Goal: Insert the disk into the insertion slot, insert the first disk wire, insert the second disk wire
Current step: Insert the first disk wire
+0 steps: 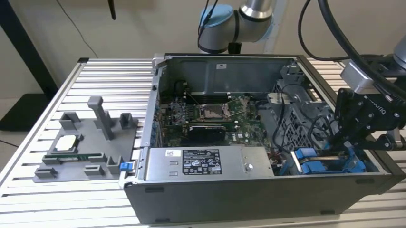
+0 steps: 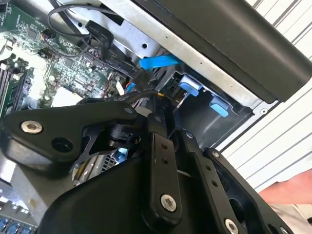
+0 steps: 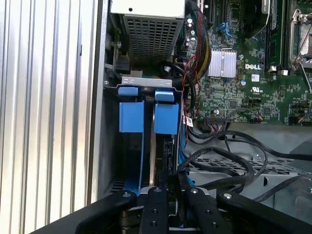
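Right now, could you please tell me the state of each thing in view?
Case: open, side panel off.
Disk: on edge in the slot, depth unclear.
Slot: occupied by the disk.
Gripper: down inside the case, in line with the disk.
Wires: one at the gripper's fingertips, beside the disk.

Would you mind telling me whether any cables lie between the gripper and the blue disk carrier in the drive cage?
Nothing visible does. In the first wrist view the gripper sits in line with the blue disk carrier nearer the motherboard; the black cables loop beside it, on the motherboard side, not across that gap.
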Motion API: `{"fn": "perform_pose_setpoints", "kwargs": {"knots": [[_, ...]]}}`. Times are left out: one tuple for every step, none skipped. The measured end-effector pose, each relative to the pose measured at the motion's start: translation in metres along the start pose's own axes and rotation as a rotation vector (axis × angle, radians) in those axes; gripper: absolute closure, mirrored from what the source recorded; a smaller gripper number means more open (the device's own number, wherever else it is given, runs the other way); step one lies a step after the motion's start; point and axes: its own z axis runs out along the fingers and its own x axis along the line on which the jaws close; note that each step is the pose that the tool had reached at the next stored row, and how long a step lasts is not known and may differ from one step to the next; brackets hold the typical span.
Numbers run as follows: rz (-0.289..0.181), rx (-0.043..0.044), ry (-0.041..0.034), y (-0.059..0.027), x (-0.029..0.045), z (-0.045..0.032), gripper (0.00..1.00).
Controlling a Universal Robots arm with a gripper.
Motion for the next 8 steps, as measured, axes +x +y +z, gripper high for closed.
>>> {"fn": "perform_pose_setpoints", "kwargs": {"knots": [[0.000, 0.0002, 0.0001, 0.0000, 0.0000, 0.0002, 1.00], [0.000, 0.0004, 0.0001, 0.0001, -0.0001, 0.0003, 1.00], [0.000, 0.0005, 0.0002, 0.0000, -0.0002, 0.0006, 1.00], [0.000, 0.0005, 0.0004, 0.0000, -0.0002, 0.0010, 1.00], [0.000, 0.0008, 0.0004, -0.0001, -0.0002, 0.0017, 1.00], [0.000, 0.0004, -0.0010, -0.0002, 0.0000, 0.0035, 1.00], [0.000, 0.0005, 0.0001, -0.0003, 0.0000, 0.0041, 1.00], [0.000, 0.0006, 0.0009, -0.0004, 0.0001, 0.0052, 1.00]]}}
